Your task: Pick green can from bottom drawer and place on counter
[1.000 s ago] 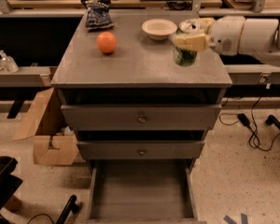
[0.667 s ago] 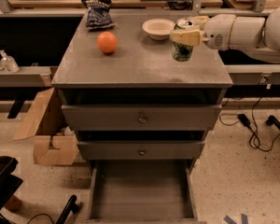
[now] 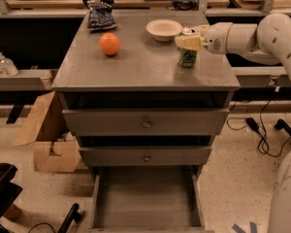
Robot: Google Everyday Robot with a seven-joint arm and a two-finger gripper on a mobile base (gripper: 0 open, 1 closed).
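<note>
The robot's white arm (image 3: 262,33) reaches in from the right, over the top of the grey cabinet. Its end effector (image 3: 190,37) is at the right side of the surface (image 3: 140,64), close to the right edge. It is pinching the green can (image 3: 187,58) near the can's top, with one finger in front and one behind. The can stands straight up, and its bottom looks like it sits on the surface.

A white bowl (image 3: 164,29) is just beside the can, a bit further back and to the left. An orange ball (image 3: 109,43) lies well apart from it, on the left side. A blue snack bag (image 3: 99,14) lies behind the ball at the back edge.

Under the surface there are two shut drawers (image 3: 145,123) with small round knobs. The bottom drawer (image 3: 145,198) is pulled out toward me, and I can see its flat grey floor. A cardboard box (image 3: 51,152) sits on the floor to the left of the cabinet. Black cables (image 3: 262,135) lie on the floor to the right.
</note>
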